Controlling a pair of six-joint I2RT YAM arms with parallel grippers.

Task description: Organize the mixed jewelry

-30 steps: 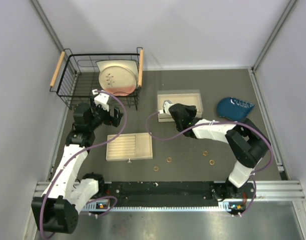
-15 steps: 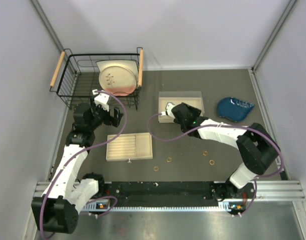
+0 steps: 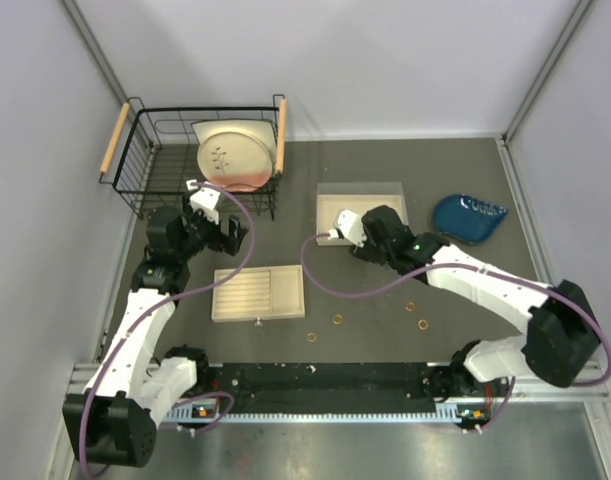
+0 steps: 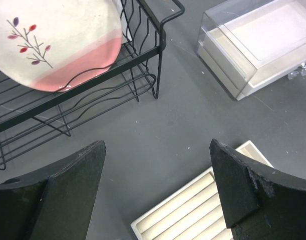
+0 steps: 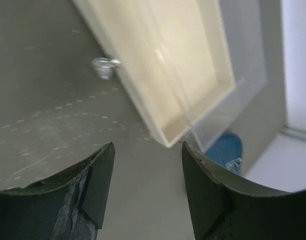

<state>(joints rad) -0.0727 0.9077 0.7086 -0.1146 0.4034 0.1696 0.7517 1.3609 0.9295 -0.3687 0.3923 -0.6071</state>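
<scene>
Several small gold rings lie loose on the dark table near the front: one ring (image 3: 337, 320), a second (image 3: 311, 337), and a pair further right (image 3: 410, 306). My right gripper (image 3: 357, 240) (image 5: 147, 150) hovers open and empty just in front of the beige box (image 3: 360, 208) (image 5: 178, 75), whose small clear knob (image 5: 103, 67) shows at its front edge. Above the table, beside the ridged beige tray (image 3: 258, 293) (image 4: 203, 210), my left gripper (image 3: 223, 232) (image 4: 158, 150) stands wide open with nothing in it.
A black wire basket (image 3: 145, 170) (image 4: 158, 60) holding a pink-and-white plate (image 3: 235, 155) (image 4: 52, 40) stands at the back left. A blue dish (image 3: 470, 215) (image 5: 228, 150) lies right of the box. A tiny knob (image 3: 257, 321) sits by the tray's front edge.
My right gripper has opened and drawn back a little toward the front of the table, its elbow swinging out right. The left arm has not moved.
</scene>
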